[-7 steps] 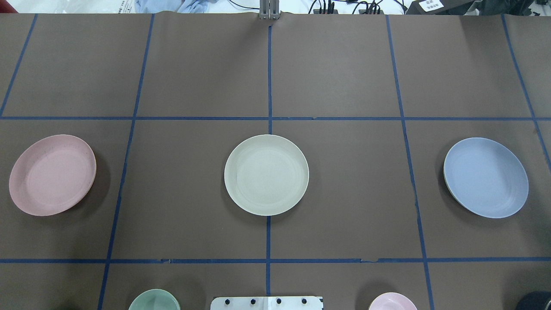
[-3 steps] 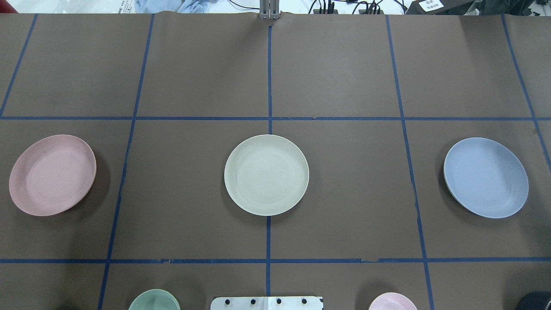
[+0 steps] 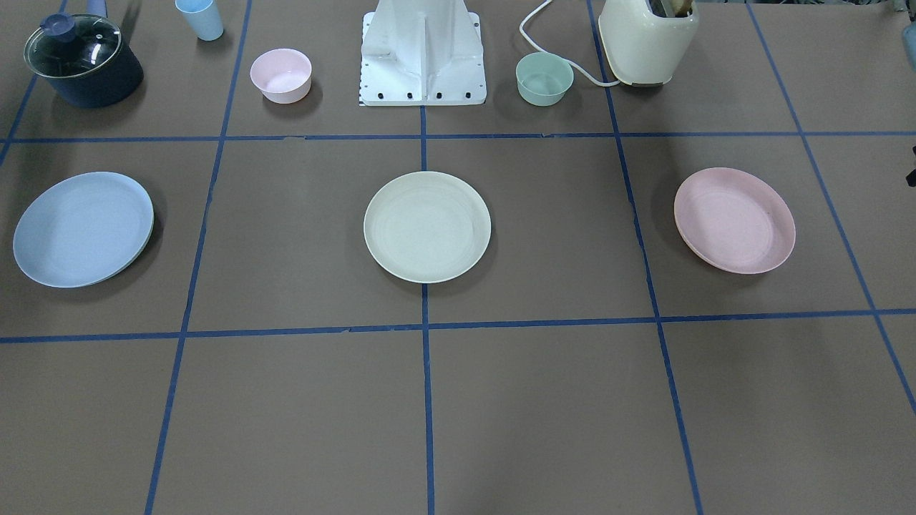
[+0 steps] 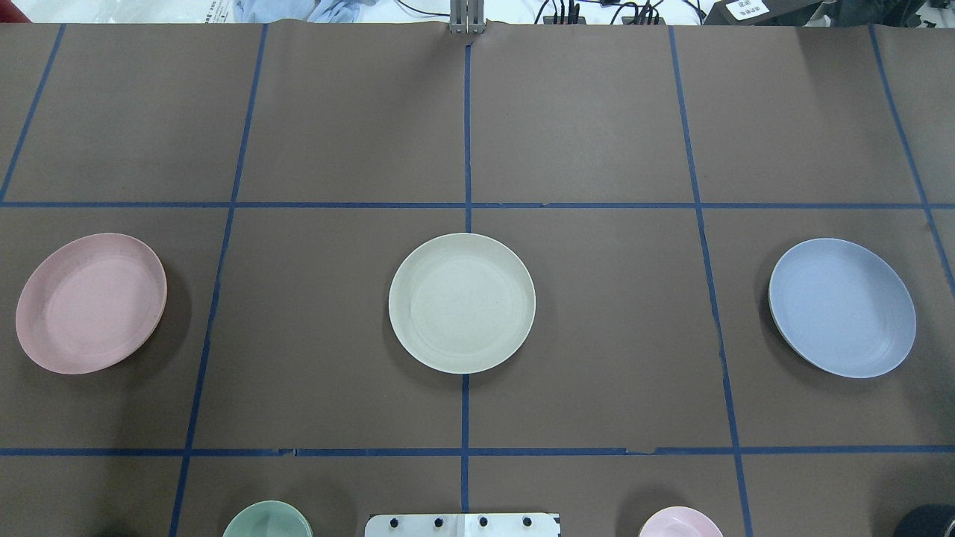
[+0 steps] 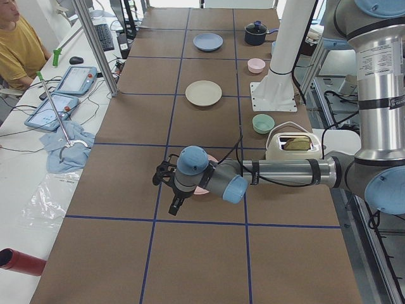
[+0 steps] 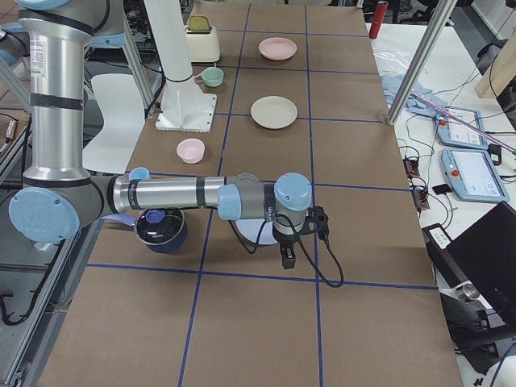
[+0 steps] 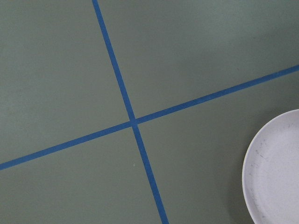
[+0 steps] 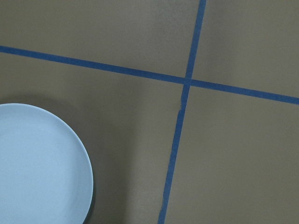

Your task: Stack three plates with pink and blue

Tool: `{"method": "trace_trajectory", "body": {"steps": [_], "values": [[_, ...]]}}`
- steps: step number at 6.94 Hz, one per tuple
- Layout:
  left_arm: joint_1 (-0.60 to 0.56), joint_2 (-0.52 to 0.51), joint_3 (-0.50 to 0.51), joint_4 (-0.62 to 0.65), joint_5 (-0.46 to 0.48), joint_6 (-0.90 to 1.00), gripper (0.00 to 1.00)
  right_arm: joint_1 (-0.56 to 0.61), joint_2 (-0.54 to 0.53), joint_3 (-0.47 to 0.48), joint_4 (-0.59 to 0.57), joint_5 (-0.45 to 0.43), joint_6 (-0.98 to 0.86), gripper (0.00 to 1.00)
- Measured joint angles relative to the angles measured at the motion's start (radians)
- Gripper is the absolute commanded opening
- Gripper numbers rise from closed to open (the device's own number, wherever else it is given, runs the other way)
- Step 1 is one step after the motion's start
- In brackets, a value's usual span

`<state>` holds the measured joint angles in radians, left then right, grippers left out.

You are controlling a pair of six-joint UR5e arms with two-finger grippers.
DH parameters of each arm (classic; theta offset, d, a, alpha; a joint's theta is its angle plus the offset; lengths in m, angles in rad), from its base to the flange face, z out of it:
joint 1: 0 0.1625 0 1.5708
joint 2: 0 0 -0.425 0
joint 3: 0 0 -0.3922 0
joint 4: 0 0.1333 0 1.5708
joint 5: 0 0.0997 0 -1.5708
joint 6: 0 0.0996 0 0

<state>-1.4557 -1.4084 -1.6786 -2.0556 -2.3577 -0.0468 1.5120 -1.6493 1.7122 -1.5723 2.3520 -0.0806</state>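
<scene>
Three plates lie apart in one row on the brown table. The pale pink plate point(image 4: 91, 303) is at the left, the cream plate point(image 4: 462, 302) in the middle, the pale blue plate point(image 4: 842, 306) at the right. My left gripper point(image 5: 175, 204) hovers over the table just past the pink plate point(image 5: 204, 187), whose edge shows in the left wrist view point(image 7: 275, 172). My right gripper point(image 6: 288, 258) hovers just past the blue plate point(image 6: 256, 232), whose edge shows in the right wrist view point(image 8: 39, 165). Both grippers show only in the side views, so I cannot tell whether they are open.
Near the robot base point(image 3: 422, 54) stand a small pink bowl point(image 3: 280, 74), a mint-green bowl point(image 3: 544, 78), a cream toaster point(image 3: 647, 39), a dark pot with a glass lid point(image 3: 82, 59) and a light blue cup point(image 3: 200, 18).
</scene>
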Motion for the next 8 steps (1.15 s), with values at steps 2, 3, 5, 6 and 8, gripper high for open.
{"method": "trace_trajectory", "body": {"steps": [2,3,5,6,8], "values": [[0.098,-0.006,0.002,-0.004,-0.003,-0.145,1.0,-0.001,-0.001,-0.026,0.0,0.001,-0.002,1.0],[0.159,-0.007,0.003,-0.009,-0.003,-0.213,1.0,-0.002,-0.001,-0.035,0.0,0.001,-0.003,1.0],[0.252,-0.01,0.023,-0.019,-0.004,-0.281,0.98,-0.004,-0.001,-0.043,0.0,0.002,-0.006,1.0],[0.306,-0.015,0.046,-0.027,-0.003,-0.322,0.95,-0.007,-0.001,-0.044,0.0,0.002,-0.007,1.0],[0.365,-0.034,0.107,-0.062,-0.004,-0.356,0.81,-0.012,0.0,-0.043,0.0,0.01,-0.008,1.0]]}}
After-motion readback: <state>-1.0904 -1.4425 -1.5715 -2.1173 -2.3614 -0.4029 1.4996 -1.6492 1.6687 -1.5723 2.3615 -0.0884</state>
